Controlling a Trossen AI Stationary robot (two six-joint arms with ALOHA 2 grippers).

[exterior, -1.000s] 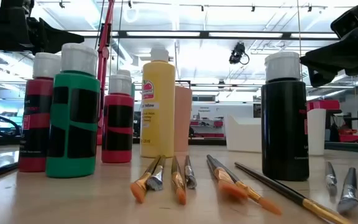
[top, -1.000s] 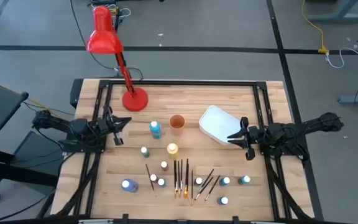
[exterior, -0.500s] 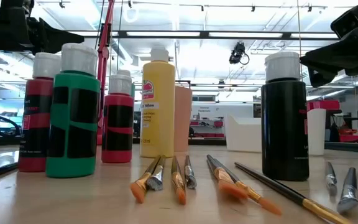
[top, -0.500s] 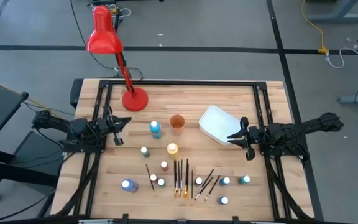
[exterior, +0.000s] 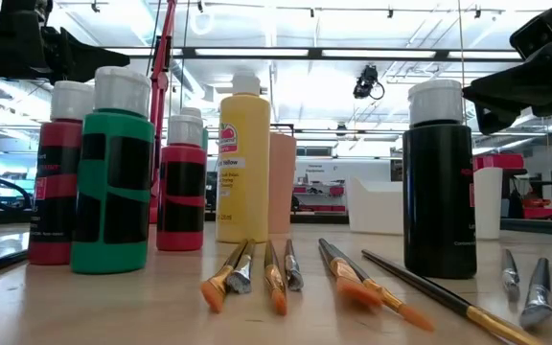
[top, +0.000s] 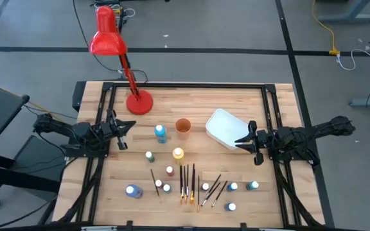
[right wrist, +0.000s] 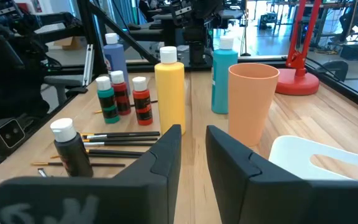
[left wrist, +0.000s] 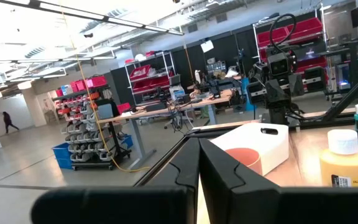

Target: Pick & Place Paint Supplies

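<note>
Evidently nothing is picked up yet. From the high view, the left gripper [top: 124, 126] hovers at the left side of the table [top: 191, 106] and the right gripper [top: 244, 138] at the right side, just beside the white tub [top: 225, 128]; both hold nothing. The paint bottles [top: 160, 133] and paintbrushes [top: 187, 182] lie scattered across the front half of the table, with an orange cup [top: 183, 126] and a red lamp [top: 108, 38] behind them. I judge the step in hand to be the wait before a 1st reach; the next move calls for one arm to descend over a chosen bottle or brush with its fingers spread enough to straddle it

Across the low view, bottles stand upright: a green one [exterior: 111, 172], reds, a yellow one [exterior: 242, 158] and a black one [exterior: 438, 182], all white-capped. Brushes [exterior: 274, 278] lie flat in front with orange-tipped bristles toward the camera; thin and low, they will likely need a precise pinch

Through the left wrist view, the fingers [left wrist: 229, 174] sit narrowly apart, nearly closed, pointing at the tub [left wrist: 260, 144] and a yellow bottle [left wrist: 345, 158]

Lastly the right wrist view shows its fingers [right wrist: 229, 158] narrowly parted and empty, facing the yellow bottle [right wrist: 169, 87], a teal bottle [right wrist: 224, 74], the cup [right wrist: 251, 99], small bottles and brushes [right wrist: 114, 137]
</note>
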